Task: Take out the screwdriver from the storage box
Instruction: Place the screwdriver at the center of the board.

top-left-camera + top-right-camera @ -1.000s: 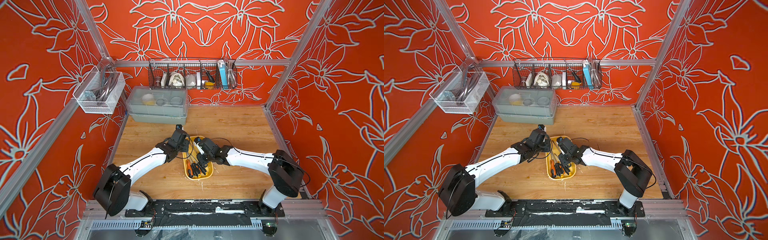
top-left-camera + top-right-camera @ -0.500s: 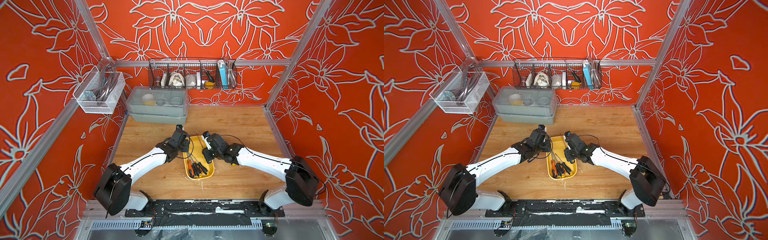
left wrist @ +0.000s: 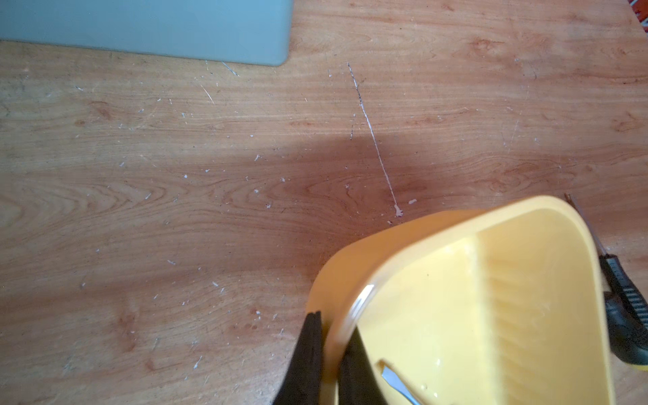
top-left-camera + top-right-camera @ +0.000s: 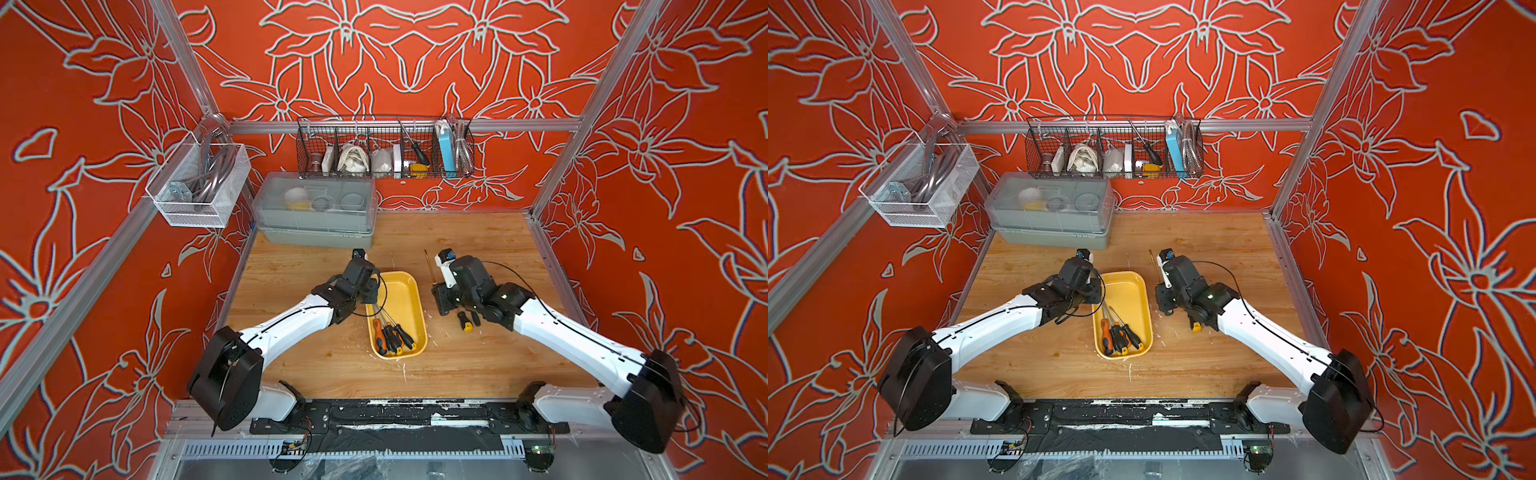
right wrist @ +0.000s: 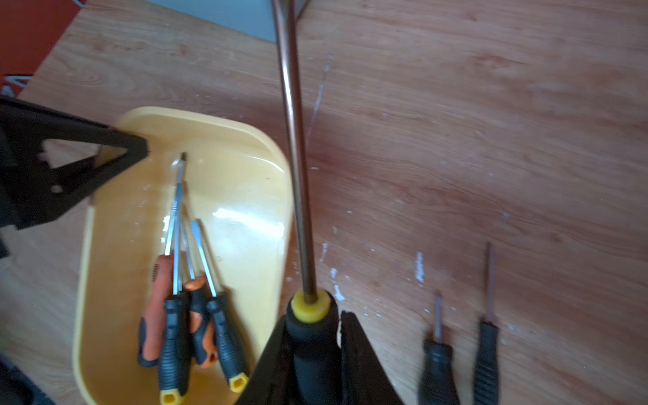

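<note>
Item: screwdriver, held outside the storage box above the desk, our right hand closed round its handle. Left hand pinches the box rim, we judge to steady it. Four other screwdrivers lie inside.

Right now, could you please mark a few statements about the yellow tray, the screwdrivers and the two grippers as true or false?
1. The left gripper pinches the wall of the yellow tray. True.
2. The tray holds nothing. False: four screwdrivers lie in it.
3. The right gripper grips a long-shafted screwdriver by its handle, outside the tray. True.
4. That gripped screwdriver has an orange handle. False: the handle is black with a yellow collar.
5. On the wooden table beside the right gripper lie two small screwdrivers. True.
</note>
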Tool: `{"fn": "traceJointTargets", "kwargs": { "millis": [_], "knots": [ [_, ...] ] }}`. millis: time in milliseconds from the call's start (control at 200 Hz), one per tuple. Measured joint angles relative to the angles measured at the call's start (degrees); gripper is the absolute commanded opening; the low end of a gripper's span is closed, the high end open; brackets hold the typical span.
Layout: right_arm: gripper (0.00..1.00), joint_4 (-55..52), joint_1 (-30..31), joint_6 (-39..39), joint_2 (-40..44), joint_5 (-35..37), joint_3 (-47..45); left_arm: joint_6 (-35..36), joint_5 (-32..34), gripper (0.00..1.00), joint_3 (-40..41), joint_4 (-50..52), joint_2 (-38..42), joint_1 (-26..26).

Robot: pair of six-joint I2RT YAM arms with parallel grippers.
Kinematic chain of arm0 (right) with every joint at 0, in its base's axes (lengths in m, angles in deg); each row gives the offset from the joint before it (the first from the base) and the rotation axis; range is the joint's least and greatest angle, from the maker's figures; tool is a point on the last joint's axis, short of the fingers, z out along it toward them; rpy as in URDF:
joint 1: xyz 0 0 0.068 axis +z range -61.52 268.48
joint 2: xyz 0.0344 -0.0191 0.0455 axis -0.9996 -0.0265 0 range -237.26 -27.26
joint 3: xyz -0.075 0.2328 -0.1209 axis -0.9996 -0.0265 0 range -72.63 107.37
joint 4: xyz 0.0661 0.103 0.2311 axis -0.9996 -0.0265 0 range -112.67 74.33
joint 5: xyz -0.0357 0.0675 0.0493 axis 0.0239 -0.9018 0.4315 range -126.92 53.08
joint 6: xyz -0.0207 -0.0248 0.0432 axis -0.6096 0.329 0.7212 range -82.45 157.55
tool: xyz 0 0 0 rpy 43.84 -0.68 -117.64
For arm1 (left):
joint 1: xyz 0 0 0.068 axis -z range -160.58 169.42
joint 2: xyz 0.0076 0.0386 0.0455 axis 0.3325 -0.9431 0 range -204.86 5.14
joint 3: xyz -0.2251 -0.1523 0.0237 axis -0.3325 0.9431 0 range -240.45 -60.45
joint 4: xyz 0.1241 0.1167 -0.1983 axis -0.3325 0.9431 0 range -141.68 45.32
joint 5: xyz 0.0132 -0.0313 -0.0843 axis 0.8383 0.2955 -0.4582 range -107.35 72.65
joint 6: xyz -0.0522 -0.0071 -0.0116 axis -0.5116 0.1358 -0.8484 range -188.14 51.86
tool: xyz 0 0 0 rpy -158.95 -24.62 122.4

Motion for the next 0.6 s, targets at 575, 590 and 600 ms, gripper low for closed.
{"fn": "traceJointTargets", "kwargs": {
  "millis": [575, 590, 600],
  "knots": [
    [0.00, -9.22, -14.34, -5.84, 4.35, -0.94, -5.07, 0.02, 0.00, 0.00, 0.02, 0.04, 0.00, 0.00],
    [0.00, -9.31, -14.97, -5.92, 4.07, -1.03, -5.18, 0.00, 0.00, 0.00, 0.00, 0.04, 0.00, 0.00],
    [0.00, -9.40, -15.43, -6.03, 3.87, -1.18, -5.25, 0.02, 0.00, 0.00, 0.00, 0.04, 0.00, 0.00]
  ]
}}
